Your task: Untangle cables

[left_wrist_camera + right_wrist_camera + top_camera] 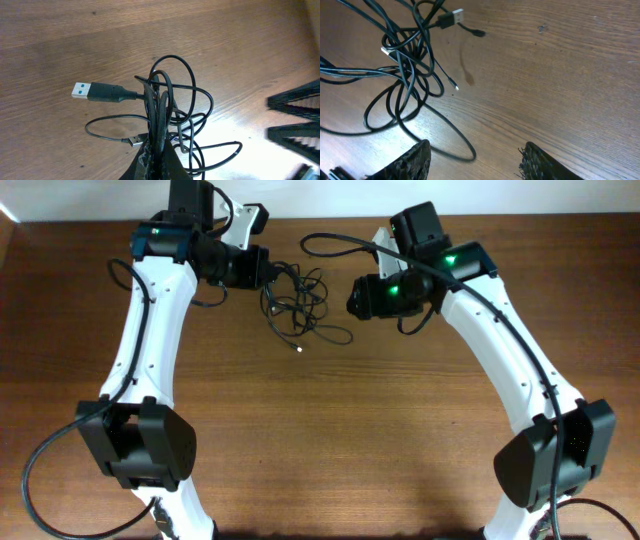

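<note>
The cables point(297, 308) are thin black cords bunched in a tangle at the back middle of the wooden table. My left gripper point(272, 272) is at the tangle's left edge, shut on several strands of the cables point(159, 107). A USB plug with a blue tip point(95, 92) sticks out left, and a smaller silvery plug point(135, 140) lies below it. My right gripper point(353, 297) is open and empty, just right of the tangle. In the right wrist view the cables point(405, 65) lie ahead of the open fingers point(475, 157), with one loop reaching between them.
The table's back edge point(330, 220) runs just behind the tangle, with a pale wall beyond. A thicker black arm cable point(335, 248) arcs from the right arm above the tangle. Bare wood point(330, 430) spreads toward the front between the two arm bases.
</note>
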{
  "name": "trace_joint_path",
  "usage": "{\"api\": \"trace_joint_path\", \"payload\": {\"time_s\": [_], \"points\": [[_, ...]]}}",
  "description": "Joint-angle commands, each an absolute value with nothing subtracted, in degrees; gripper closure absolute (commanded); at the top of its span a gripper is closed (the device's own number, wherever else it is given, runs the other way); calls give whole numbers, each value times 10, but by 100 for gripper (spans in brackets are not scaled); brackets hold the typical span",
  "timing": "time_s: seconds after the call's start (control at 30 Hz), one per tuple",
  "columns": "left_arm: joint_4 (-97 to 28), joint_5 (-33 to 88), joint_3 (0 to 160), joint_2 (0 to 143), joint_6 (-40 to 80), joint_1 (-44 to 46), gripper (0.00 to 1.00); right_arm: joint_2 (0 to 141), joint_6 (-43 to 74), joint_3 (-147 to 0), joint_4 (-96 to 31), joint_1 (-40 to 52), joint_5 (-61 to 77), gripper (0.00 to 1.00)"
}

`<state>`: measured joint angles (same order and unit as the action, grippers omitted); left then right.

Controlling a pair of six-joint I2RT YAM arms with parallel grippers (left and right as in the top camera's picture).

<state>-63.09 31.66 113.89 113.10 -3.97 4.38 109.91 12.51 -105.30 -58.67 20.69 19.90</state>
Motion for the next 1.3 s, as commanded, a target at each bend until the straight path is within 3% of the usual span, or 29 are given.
{"api": "trace_joint_path", "payload": {"time_s": [0.0, 0.43, 0.7, 0.77, 0.93, 1.17, 1.27], "points": [[-634, 365, 1146, 1122, 20, 44, 100, 1129, 115, -1049, -581, 215, 200, 40], [-638, 444, 1146, 1122, 69, 44, 100, 1174, 207, -1049, -511, 222, 233, 41], [-634, 490, 1146, 1122, 68, 46, 100, 1183, 220, -1049, -518, 220, 170, 81], [-635, 317, 1146, 1122, 69, 46, 100, 1182, 219, -1050, -540, 213, 152, 94], [-638, 72, 1145, 1128, 69, 43, 100, 1176, 214, -1051, -604, 176, 87, 96], [-640, 2, 1144, 1128, 68, 35, 100, 1176, 167, -1051, -672, 114, 13, 96], [-641, -45, 1144, 1128, 68, 35, 100, 1176, 168, -1064, -721, 100, -89, 96]]}}
